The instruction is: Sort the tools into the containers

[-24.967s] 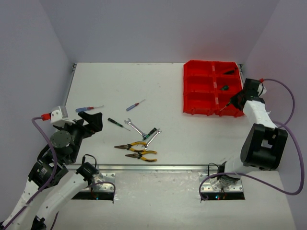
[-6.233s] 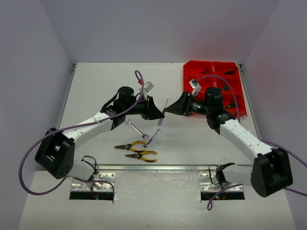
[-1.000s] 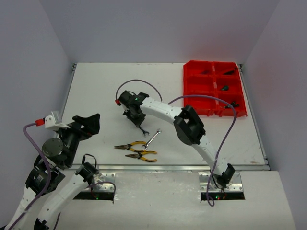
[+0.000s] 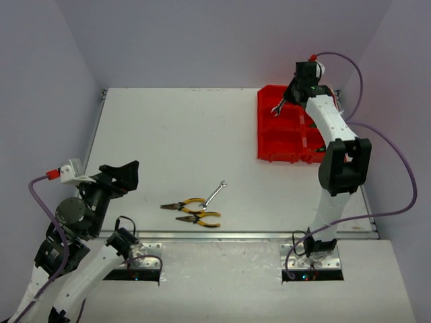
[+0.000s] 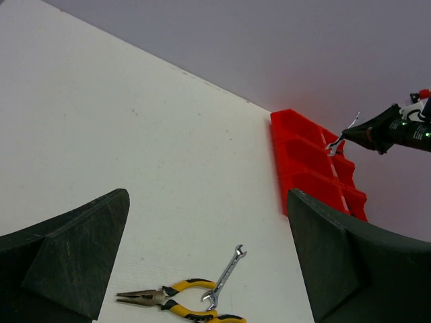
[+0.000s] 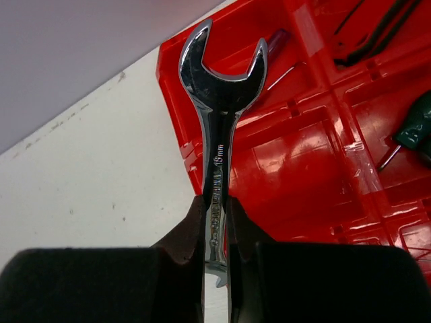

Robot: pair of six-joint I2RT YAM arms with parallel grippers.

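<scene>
My right gripper (image 4: 288, 99) (image 6: 215, 202) is shut on the shaft of a silver wrench (image 4: 277, 106) (image 6: 220, 94). It holds the wrench in the air over the far left corner of the red containers (image 4: 273, 145) (image 6: 303, 155), open end pointing away. A green-handled screwdriver (image 6: 416, 128) and a thin screwdriver (image 6: 279, 42) lie in compartments. On the table lie another silver wrench (image 4: 214, 194) (image 5: 226, 276) and two yellow-handled pliers (image 4: 183, 205) (image 4: 199, 218) (image 5: 161, 296). My left gripper (image 4: 124, 173) (image 5: 207, 202) hangs open at the near left, high above the table.
The red containers (image 5: 296, 145) sit at the far right of the white table, close to the right wall. Grey walls close in the back and both sides. Purple cables trail from both arms.
My right gripper has lifted a wrench from the middle of the table and carried it far right, over the containers. The left arm has barely moved.
</scene>
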